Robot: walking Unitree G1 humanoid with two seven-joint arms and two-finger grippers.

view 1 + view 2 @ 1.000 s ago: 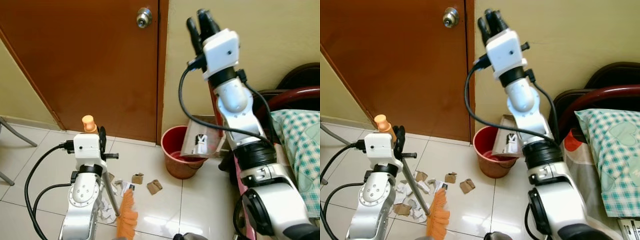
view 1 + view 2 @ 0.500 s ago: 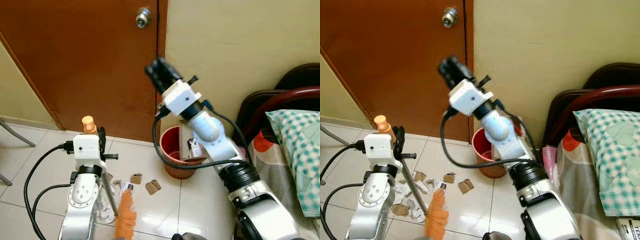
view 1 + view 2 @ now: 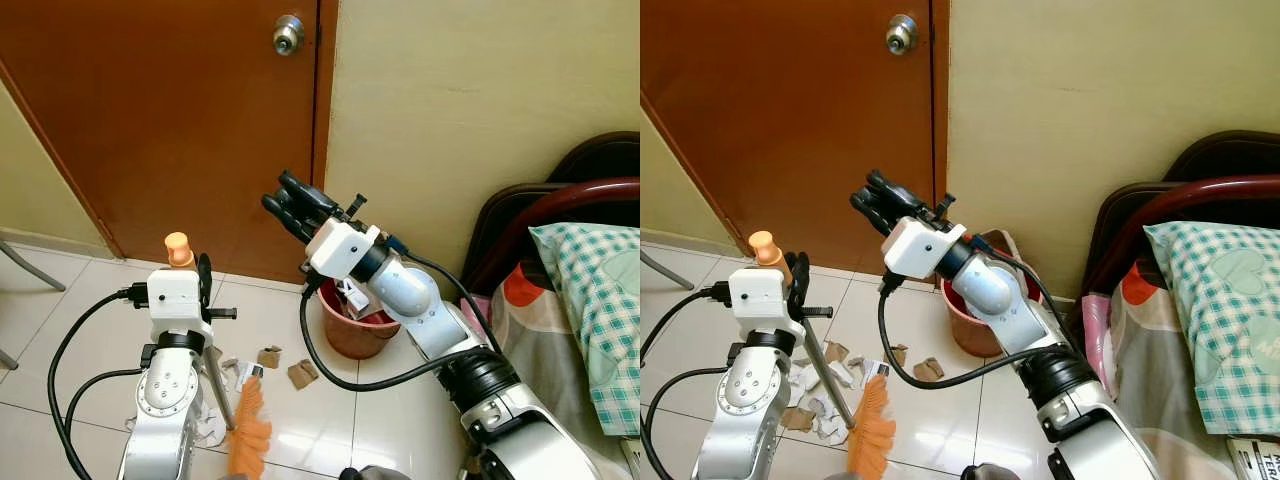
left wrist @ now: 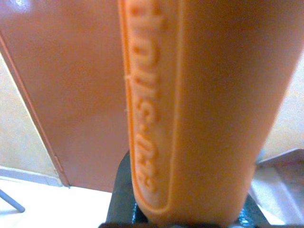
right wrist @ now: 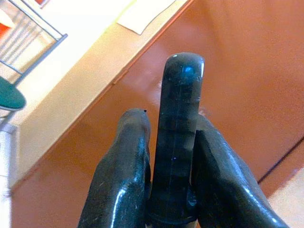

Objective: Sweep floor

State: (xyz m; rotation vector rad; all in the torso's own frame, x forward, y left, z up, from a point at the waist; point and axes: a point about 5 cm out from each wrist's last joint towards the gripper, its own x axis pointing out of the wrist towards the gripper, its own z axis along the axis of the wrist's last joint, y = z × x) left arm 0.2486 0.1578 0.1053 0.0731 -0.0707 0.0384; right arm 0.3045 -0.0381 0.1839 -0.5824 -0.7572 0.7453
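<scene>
The broom [image 3: 250,428] stood at about 7 o'clock in the head views, its orange bristles on the white floor tiles [image 3: 320,420] and its thin metal shaft slanting up and leftward to an orange handle end [image 3: 178,247] that poked out above the left gripper [image 3: 203,283]. That gripper was pinched around the handle; in the left wrist view the orange grip [image 4: 190,109] sat right against the camera with black finger material at its base. The broom's long axis ran from roughly 11 o'clock at the handle down to 5 o'clock at the bristles.

The scraps of torn paper and cardboard [image 3: 820,385] lay around the bristles and out toward 3 o'clock of them, near the red bin [image 3: 350,325], which stood against the wall just right of the brown door [image 3: 170,120]. I judge the coming sweep turned on this: most of the litter lay on the left side of the bristles, and the left arm was the nearer and already had the tool.

The right gripper [image 3: 292,208] hung in the air near the middle, above the bin and pointing toward 10 o'clock at the door. Its fingers [image 5: 178,137] were pressed together with nothing between them, touching nothing.

At 3 o'clock sat a bed with a checked pillow [image 3: 600,300].
</scene>
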